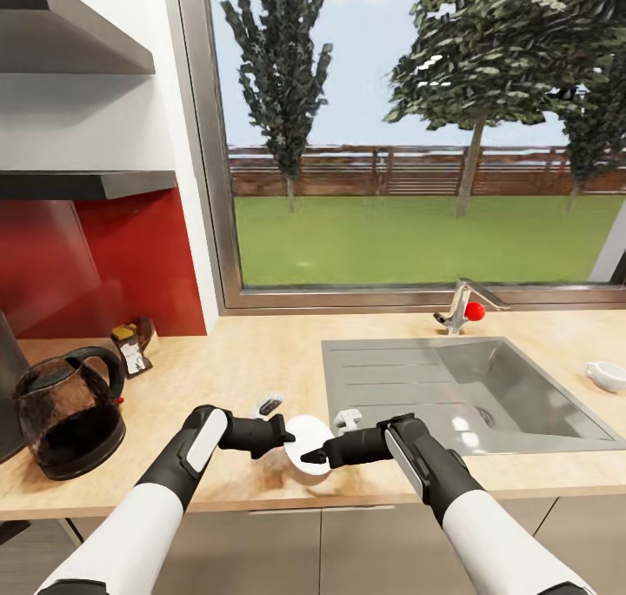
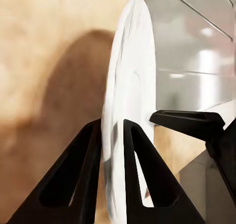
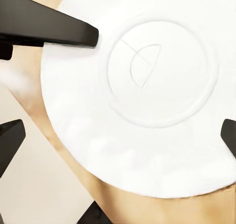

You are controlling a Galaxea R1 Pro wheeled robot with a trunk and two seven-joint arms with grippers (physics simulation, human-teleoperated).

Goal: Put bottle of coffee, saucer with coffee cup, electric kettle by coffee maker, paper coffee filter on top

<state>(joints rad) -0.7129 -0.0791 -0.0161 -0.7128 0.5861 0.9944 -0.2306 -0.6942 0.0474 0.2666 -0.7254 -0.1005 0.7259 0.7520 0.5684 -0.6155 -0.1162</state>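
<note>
Far left edge of the countertop (image 1: 261, 351): coffee maker (image 1: 52, 417) w/ its glass carafe; the bottle of coffee (image 1: 132, 350) sits behind it near the red backsplash (image 1: 113, 256).

Left gripper (image 1: 289, 439), jaws closed on the saucer (image 1: 309, 443), pinching its rim; in the left wrist view the plate stands on edge between the fingers (image 2: 140, 160). It hangs just over the counter's front edge, beside the sink (image 1: 461, 395). Right gripper (image 1: 315, 457) noses in from the other side, jaws apart, a fingertip near the plate face but not clamped.

Step in hand, I'd judge: carry saucer left to the coffee maker. Do it well: level the plate before release, set it flat close to the machine w/o knocking the carafe; pull the right arm back first so it doesn't bump the plate.

Further right: faucet (image 1: 461, 304) behind the sink, coffee cup (image 1: 606, 375) at the counter's right edge. Path leftwards looks open.
</note>
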